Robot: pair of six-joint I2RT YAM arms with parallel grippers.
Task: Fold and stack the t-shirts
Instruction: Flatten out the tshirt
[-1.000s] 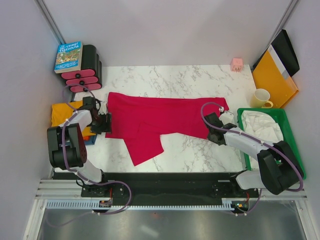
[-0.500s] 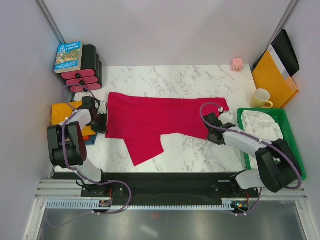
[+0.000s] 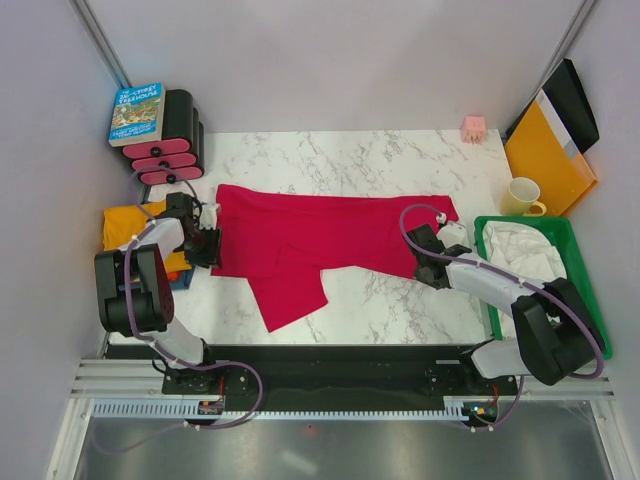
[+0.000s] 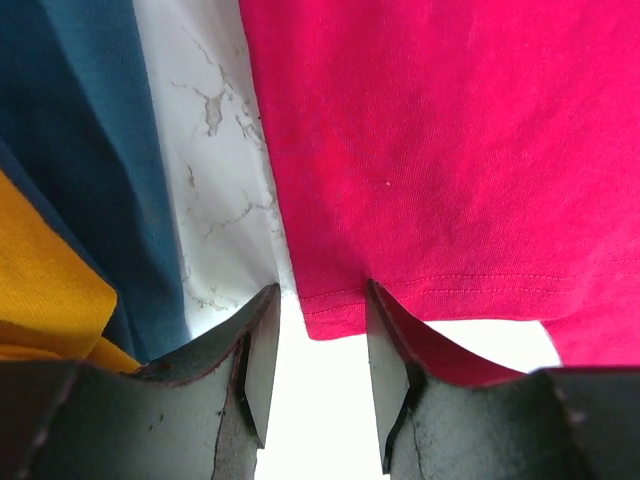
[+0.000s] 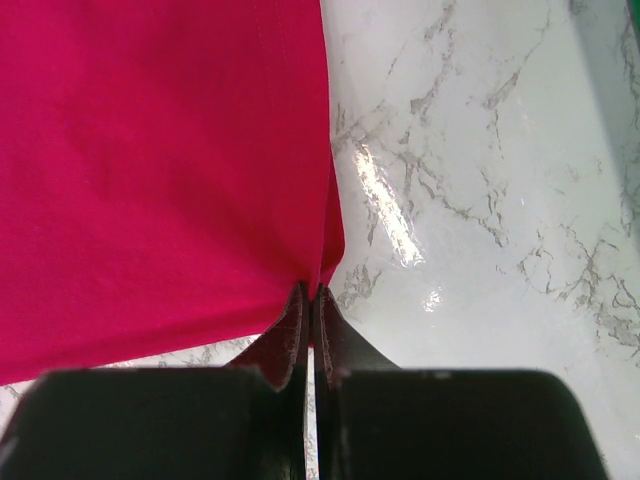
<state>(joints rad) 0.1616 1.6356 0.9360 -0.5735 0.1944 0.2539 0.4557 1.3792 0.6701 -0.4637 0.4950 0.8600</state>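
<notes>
The crimson red t-shirt (image 3: 320, 235) lies spread across the marble table (image 3: 400, 160), one sleeve pointing toward the near edge. My left gripper (image 3: 207, 240) sits at the shirt's left edge. In the left wrist view the gripper (image 4: 320, 300) is open, and the red hem corner (image 4: 330, 310) lies between the fingertips, not pinched. The orange t-shirt (image 3: 125, 222) and the dark blue t-shirt (image 4: 90, 150) lie bunched just left of it. My right gripper (image 3: 425, 262) is shut on the red shirt's right edge (image 5: 325, 225), low on the table.
A green bin (image 3: 575, 235) holding white cloth stands at the right, with a yellow mug (image 3: 522, 196) and an orange-yellow folder (image 3: 548, 150) behind it. A pink cube (image 3: 473, 127) sits at the back. A book (image 3: 137, 112) rests on a black and pink stack (image 3: 172, 150) at the back left.
The left gripper has shifted slightly at the shirt's left edge, which has not moved. The right arm and the rest of the shirt have not moved.
</notes>
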